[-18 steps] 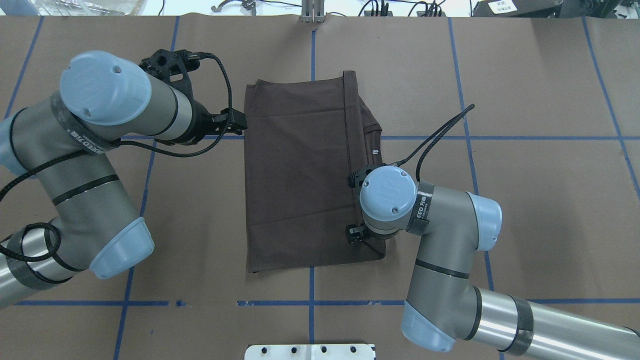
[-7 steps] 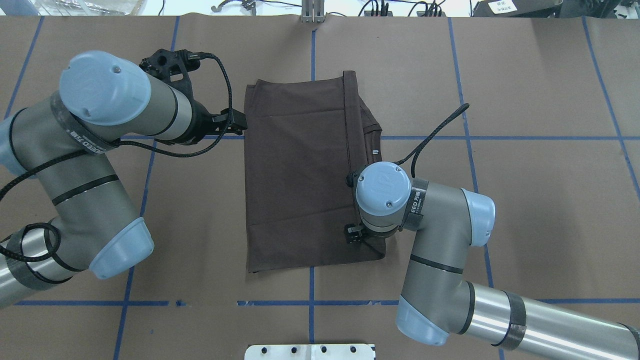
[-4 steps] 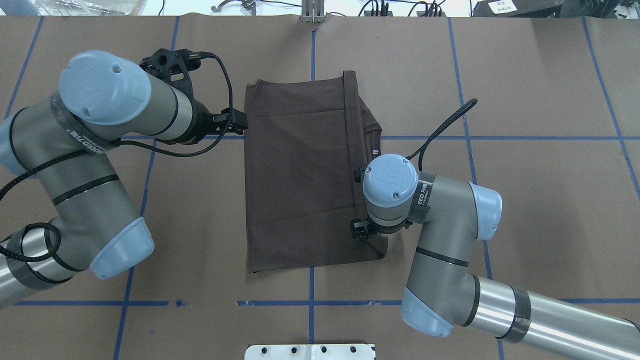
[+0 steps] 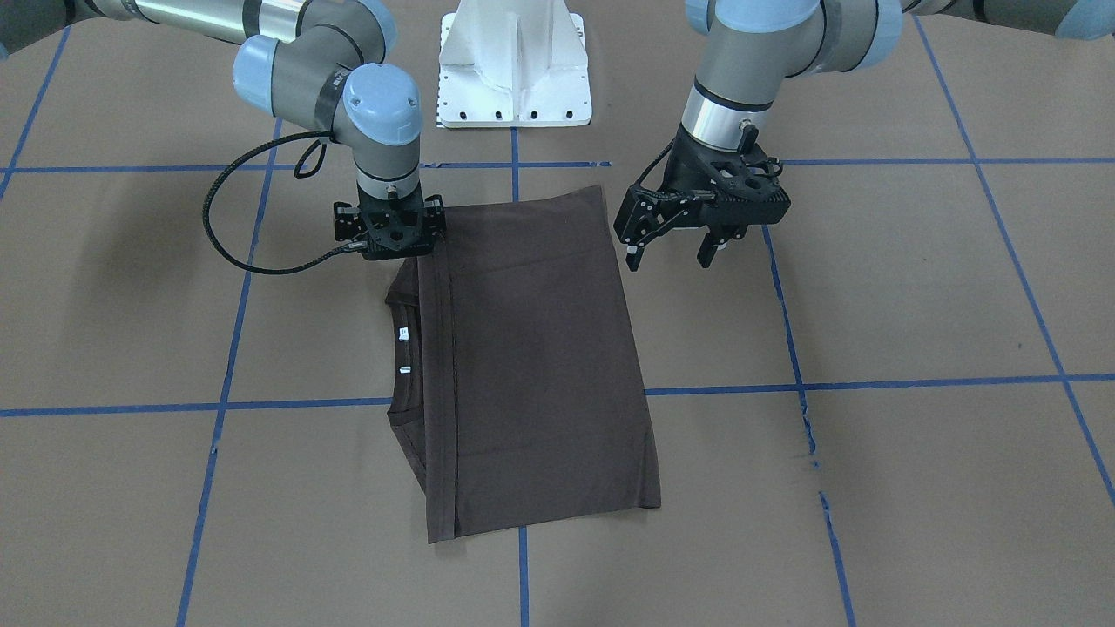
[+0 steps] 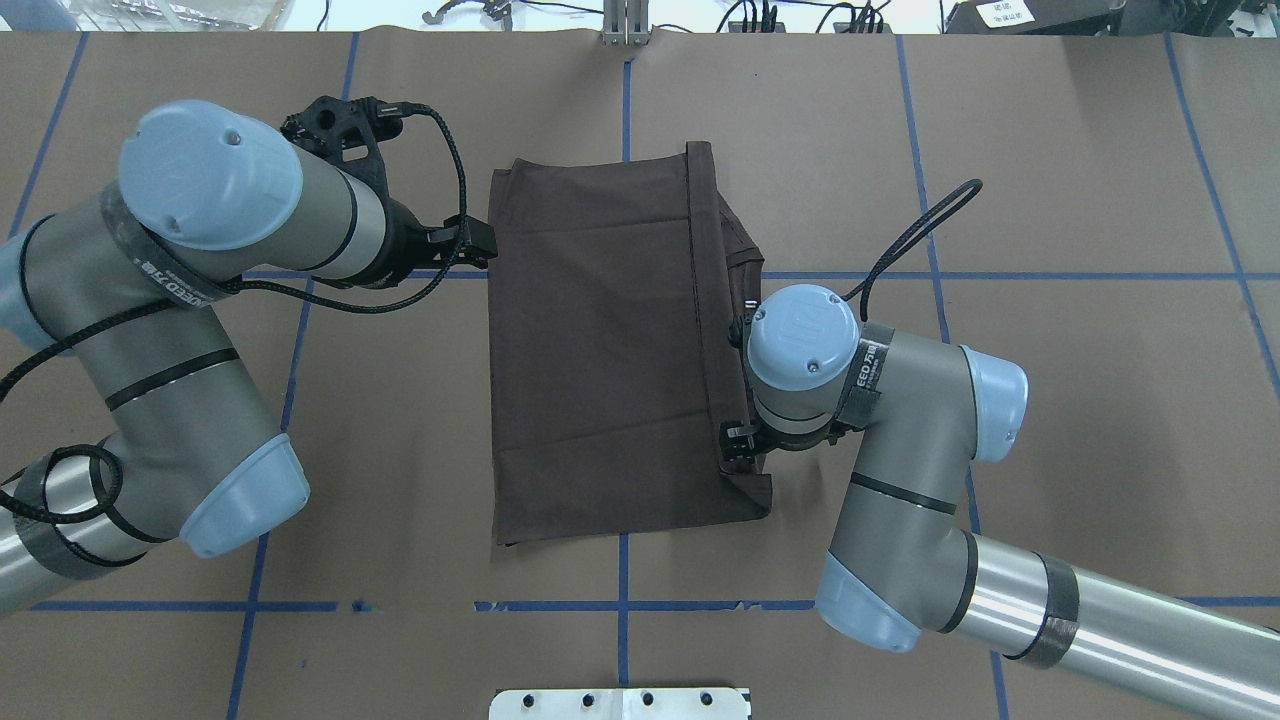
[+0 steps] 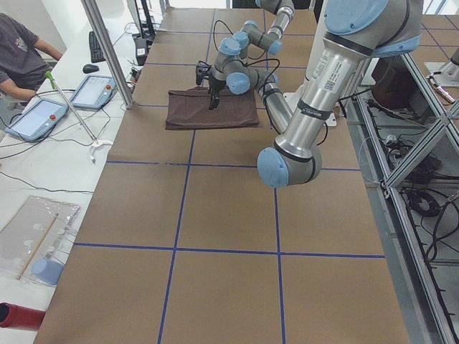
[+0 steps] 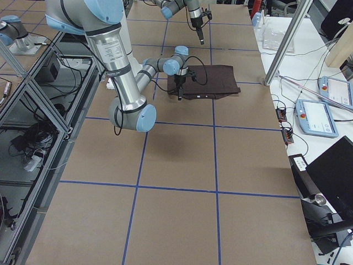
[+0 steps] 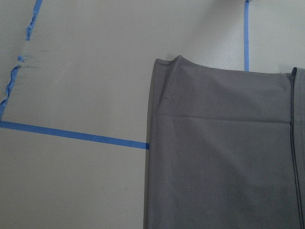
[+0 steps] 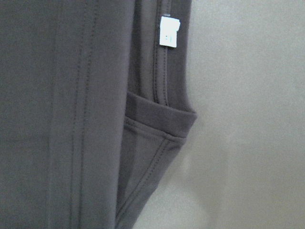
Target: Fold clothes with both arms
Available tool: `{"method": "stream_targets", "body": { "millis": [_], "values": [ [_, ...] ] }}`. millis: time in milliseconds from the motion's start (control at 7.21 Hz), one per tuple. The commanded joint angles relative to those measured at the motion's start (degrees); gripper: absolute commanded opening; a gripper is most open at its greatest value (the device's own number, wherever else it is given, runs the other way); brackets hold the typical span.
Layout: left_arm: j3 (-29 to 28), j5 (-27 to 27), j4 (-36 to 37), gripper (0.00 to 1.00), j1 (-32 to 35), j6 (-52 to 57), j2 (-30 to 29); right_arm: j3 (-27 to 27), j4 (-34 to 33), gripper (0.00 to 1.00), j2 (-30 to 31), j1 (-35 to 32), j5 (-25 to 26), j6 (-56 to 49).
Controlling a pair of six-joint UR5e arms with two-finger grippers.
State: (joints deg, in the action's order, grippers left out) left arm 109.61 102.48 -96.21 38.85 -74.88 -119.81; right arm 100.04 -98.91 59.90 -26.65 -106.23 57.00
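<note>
The dark brown T-shirt (image 5: 600,350) lies folded into a flat rectangle on the table, also seen in the front view (image 4: 531,366). Its collar (image 9: 162,124) and white neck label (image 9: 169,32) peek out along the robot's right side. My left gripper (image 4: 668,255) is open and empty, hovering just off the shirt's left edge (image 5: 478,243). My right gripper (image 4: 390,248) points straight down onto the shirt's near right corner (image 5: 738,452). Its fingertips are hidden, so I cannot tell whether it grips cloth. No fingers show in either wrist view.
The table is covered in brown paper with a blue tape grid (image 5: 930,275). The white pedestal base (image 4: 514,61) stands at the robot's side. A person (image 6: 21,50) with tablets (image 6: 93,89) sits beyond the far edge.
My right gripper has slid rightward and slightly away from the robot along the shirt's right edge. The left arm and the shirt's outline have barely moved.
</note>
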Motion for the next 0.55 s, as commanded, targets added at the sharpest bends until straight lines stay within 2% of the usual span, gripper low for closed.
{"method": "stream_targets", "body": {
  "millis": [0, 277, 416],
  "values": [
    [-0.1, 0.0, -0.4, 1.0, 0.0, 0.0, 0.1, 3.4, 4.6, 1.0, -0.1, -0.3, 0.1, 0.1],
    [-0.3, -0.1, -0.3, 1.0, 0.0, 0.5, 0.1, 4.4, 17.5, 1.0, 2.2, -0.4, -0.2, 0.4],
    [-0.3, -0.1, -0.4, 1.0, 0.1, 0.5, 0.5, 4.6, 18.0, 0.99, 2.4, -0.5, 0.0, 0.6]
  ]
}}
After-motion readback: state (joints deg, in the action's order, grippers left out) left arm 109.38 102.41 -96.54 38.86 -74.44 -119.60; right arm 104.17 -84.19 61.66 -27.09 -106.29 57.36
